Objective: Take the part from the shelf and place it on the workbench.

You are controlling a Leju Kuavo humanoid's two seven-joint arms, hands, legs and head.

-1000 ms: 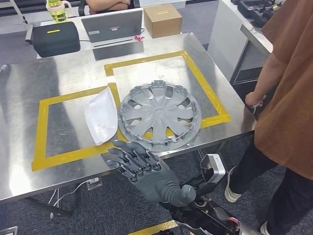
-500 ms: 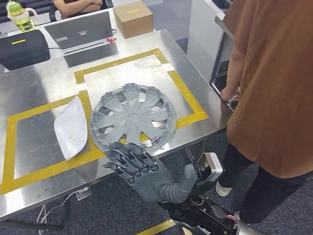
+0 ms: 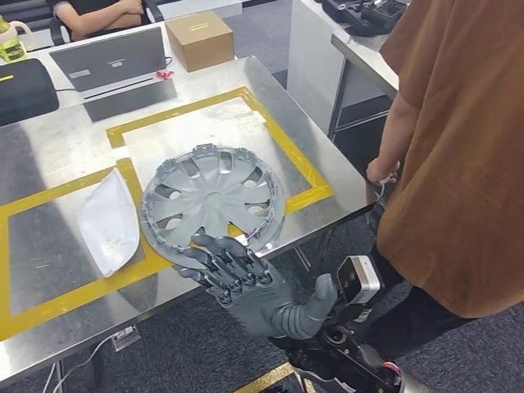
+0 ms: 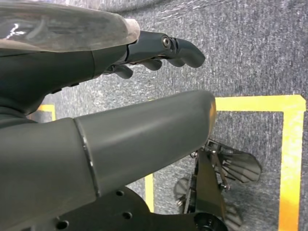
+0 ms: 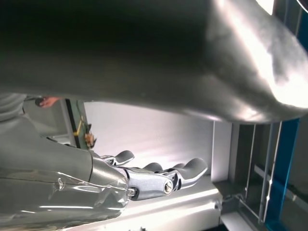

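Closest to me, my right hand [image 3: 244, 282] hangs just off the near edge of the workbench [image 3: 68, 139], palm up with its fingers loosely spread and nothing in them. My left hand [image 4: 160, 48] hangs low over grey carpet and yellow floor tape, fingers stretched out and apart, also holding nothing. Just beyond the right hand, the part, a grey wheel cover [image 3: 210, 196], lies flat on the steel top, straddling the yellow tape [image 3: 296, 155] between two marked boxes, with a white piece [image 3: 108, 221] just beside it. I judge the placing done; what is left is pulling clear. A person in a brown shirt [image 3: 457, 155] stands close on my right. Farther back sit a laptop [image 3: 111, 57] and a cardboard box [image 3: 199, 38].
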